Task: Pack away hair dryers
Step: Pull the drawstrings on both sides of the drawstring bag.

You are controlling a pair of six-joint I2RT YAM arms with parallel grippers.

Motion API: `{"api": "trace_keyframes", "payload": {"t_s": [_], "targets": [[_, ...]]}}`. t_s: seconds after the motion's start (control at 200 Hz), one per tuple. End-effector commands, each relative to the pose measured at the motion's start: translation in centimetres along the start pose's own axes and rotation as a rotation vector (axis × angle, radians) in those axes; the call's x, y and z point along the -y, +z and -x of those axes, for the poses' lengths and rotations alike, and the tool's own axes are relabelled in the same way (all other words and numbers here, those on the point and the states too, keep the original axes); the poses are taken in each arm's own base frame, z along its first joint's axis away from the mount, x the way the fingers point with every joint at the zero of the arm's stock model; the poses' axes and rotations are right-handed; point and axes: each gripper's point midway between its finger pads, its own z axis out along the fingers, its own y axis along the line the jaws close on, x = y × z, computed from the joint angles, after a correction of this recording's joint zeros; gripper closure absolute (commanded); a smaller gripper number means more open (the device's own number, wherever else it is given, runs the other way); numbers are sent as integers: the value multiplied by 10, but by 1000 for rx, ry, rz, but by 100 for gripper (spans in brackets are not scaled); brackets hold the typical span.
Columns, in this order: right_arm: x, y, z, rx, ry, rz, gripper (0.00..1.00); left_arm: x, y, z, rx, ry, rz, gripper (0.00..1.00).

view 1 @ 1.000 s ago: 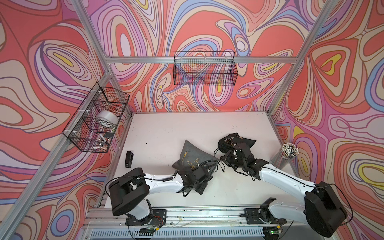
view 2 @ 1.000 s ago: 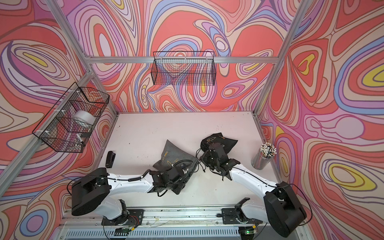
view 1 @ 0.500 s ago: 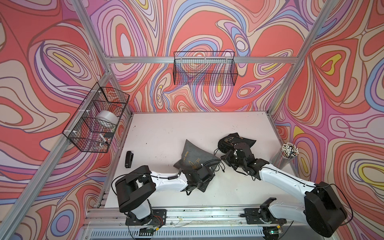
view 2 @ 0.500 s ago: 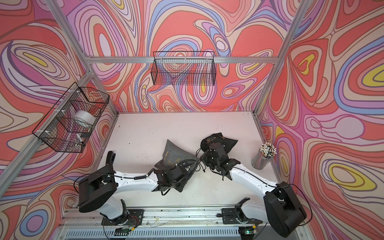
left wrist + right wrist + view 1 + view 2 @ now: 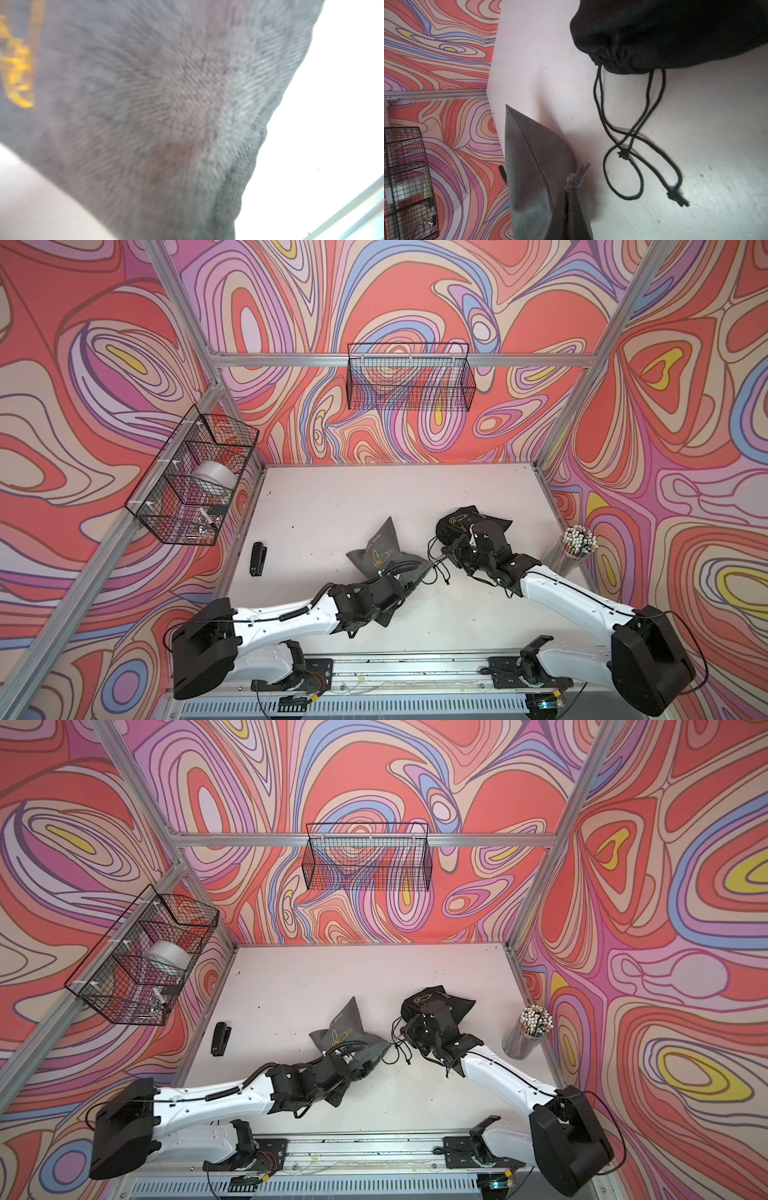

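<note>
Just now the left gripper [image 5: 405, 583], at about 6 o'clock on the table [image 5: 353, 497], snaps closed. A second ago its jaws stood apart, and the arm has drawn back to the left and up with the cloth of the grey pouch [image 5: 380, 549]. The fingers are hidden. Grey weave fills the left wrist view, so it looks pinched on a fold of that cloth.

At roughly 4 o'clock the right gripper [image 5: 449, 553] has not moved. Its jaws are pressed together on the grey drawstring [image 5: 578, 174], whose frayed tip pokes out, and the string runs taut to the pouch mouth.

Just behind it the black pouch [image 5: 457, 524] is already puckered shut, its black cords [image 5: 633, 135] looped slack on the table.

No hair dryers are in sight. Both pouches bulge, so they are probably inside.

My read: with the cloth now anchored and the string held, the grey pouch is set for a cinch pull, close to the last step.

Farther out are a stapler [image 5: 257, 558] at 9 o'clock and a cup of pens [image 5: 577, 541] at 3. A wire basket [image 5: 409, 381] hangs on the far wall at 12.
</note>
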Motion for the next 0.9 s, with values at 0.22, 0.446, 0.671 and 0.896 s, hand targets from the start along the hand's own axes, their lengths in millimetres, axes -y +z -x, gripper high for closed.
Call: {"api": "trace_keyframes", "payload": {"t_s": [0.22,0.446,0.671,0.896], "targets": [[-20,-12,27,93,46,34,100,-41,-32,-10,-37,29,88,100],[-18,-5,27,79,61,31,100,-39,-33,3,-48,48,56,100],[-16,15,17,20,81,66,100,-23,-3,12,-100,90,20,100],[-11,16,17,25,72,57,100,-11,32,11,-158,102,23,100]]}}
